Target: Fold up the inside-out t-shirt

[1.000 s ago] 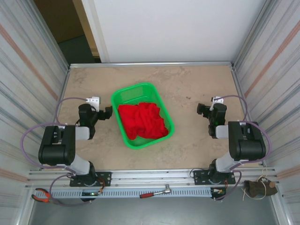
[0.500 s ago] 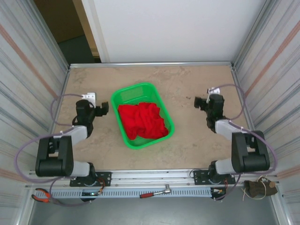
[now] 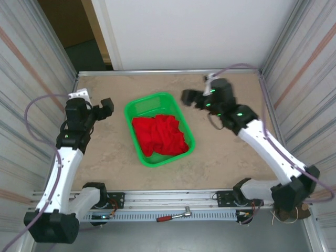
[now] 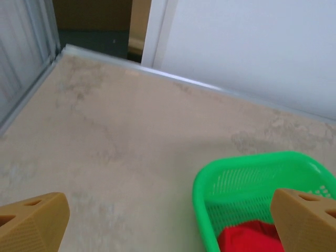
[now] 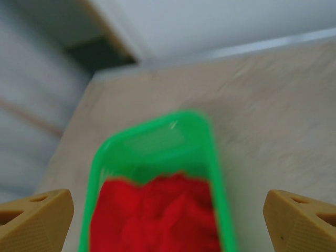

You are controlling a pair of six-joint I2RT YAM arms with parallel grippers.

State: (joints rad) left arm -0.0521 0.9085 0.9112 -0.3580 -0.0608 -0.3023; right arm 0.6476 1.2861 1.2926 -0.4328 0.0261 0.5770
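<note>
Two hands aloft over a beige, stone-patterned desk, both released. On the left, the left hand, hovering beside the far left corner of a green mesh basket and apart from it, tan fingers spread wide at the bottom corners of the wrist view. On the right, the right hand, poised just off the basket's far right corner, likewise spread, tan fingertips set far apart in its own blurred wrist view. In the basket, at mid-desk between the two arms: the inside-out t-shirt, bright red, crumpled in a heap, filling the nearer part and leaving the far end of the mesh bare. Touches neither hand. Lettering or label too small to tell. From the left wrist, a red corner of the cloth at the bottom edge, inside the green rim; from the right wrist, the red heap down the middle of the frame. Beyond the desk, a white wall panel and corrugated metal sides. On the rail at the near edge, red-handled pliers and a ratchet wrench.
</note>
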